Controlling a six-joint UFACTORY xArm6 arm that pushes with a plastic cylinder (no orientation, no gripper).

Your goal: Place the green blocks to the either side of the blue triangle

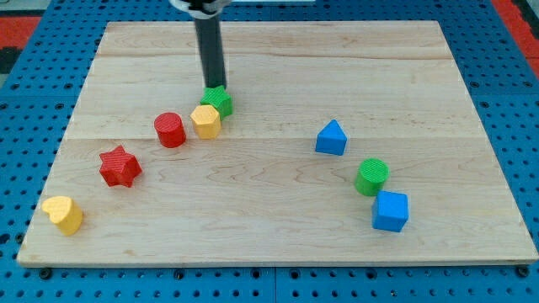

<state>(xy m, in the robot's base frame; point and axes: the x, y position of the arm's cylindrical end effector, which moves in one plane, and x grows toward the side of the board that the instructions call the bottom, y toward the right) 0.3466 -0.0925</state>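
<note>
My tip sits in the upper middle of the frame, right at the top edge of the green block, apparently touching its far side. There is no end effector that opens or closes here, only the rod, so nothing is gripped; it can only push.

The blue triangle stands right of centre on the counter, well apart from my tip. A green cylinder lies just below and to the right of it, close but not touching, with a blue cube touching or nearly touching the cylinder's lower right. I judge that side of the triangle more or less served already.

So the step in hand looks like the second green: getting the green block over to the triangle's left side. It is pressed against a yellow block at its lower left, with a red cylinder just beyond that, a red star further down-left, and another yellow block near the lower left corner.

From where I stand, a push straight down-frame would shove the green into the yellow. I reckon I need to come round to the green's left side and drive it rightward across the open wood, stopping just short of the triangle so I don't knock it.
</note>
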